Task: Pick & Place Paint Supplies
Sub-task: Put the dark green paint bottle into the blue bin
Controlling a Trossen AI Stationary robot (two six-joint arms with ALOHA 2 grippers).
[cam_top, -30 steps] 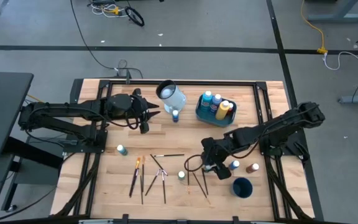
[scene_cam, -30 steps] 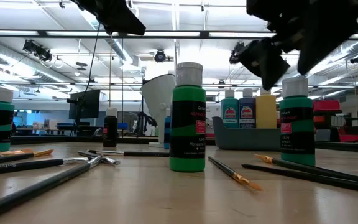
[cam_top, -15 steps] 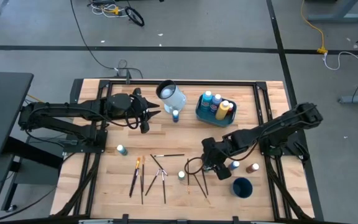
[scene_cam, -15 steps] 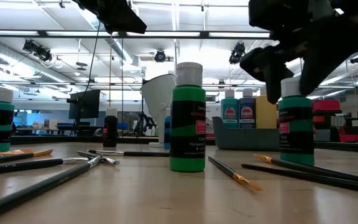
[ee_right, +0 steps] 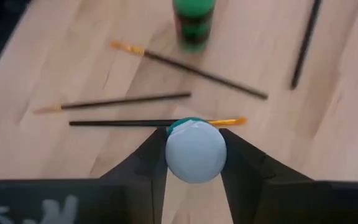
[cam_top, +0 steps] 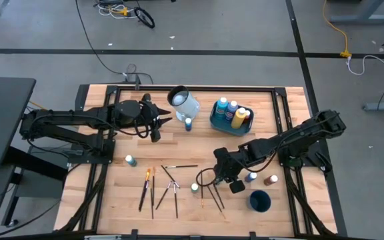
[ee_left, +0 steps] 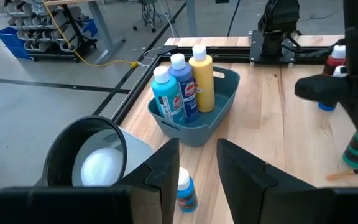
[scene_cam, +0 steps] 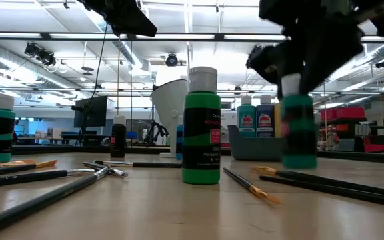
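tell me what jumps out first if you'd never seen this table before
The right hand is clamped around the white cap of a small green paint bottle, lifting it above thin dark-handled paintbrushes scattered on the wooden table. At the table's far side, a teal rectangular tub holds two blue bottles and a yellow one, beside a pale-blue-and-white jug. The left hand hovers near that jug, holding nothing.

Right hand (cam_top: 235, 181) grips low over the table; left hand (cam_top: 157, 122) hovers, fingers apart.
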